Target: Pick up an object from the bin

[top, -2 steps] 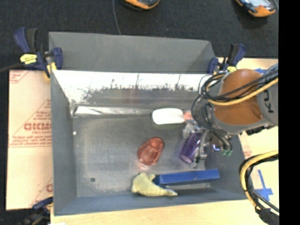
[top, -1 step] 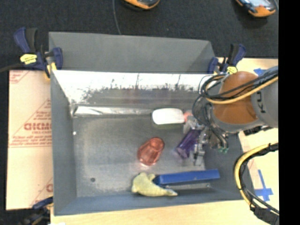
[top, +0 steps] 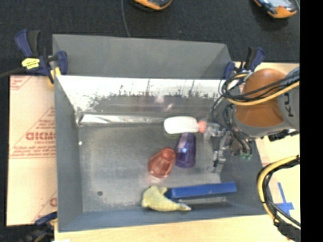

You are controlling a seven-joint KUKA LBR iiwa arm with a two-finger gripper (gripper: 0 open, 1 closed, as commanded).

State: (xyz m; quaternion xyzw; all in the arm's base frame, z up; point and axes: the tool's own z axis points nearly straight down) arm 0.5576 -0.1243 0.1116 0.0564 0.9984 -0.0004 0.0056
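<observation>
My gripper (top: 219, 158) hangs low at the right side of the bin, just above the floor, with nothing seen in it. A purple translucent bottle (top: 185, 150) lies a little to its left. Above that bottle lies a white oblong thing (top: 179, 125) with a pink end that points toward the gripper. A long blue flat bar (top: 202, 191) lies just below the gripper along the bin's front wall.
A pink translucent cup (top: 161, 163) lies on its side against the purple bottle's left. A pale yellow-green lump (top: 160, 199) sits at the blue bar's left end. The arm with its orange cover and cables leans in over the right rim.
</observation>
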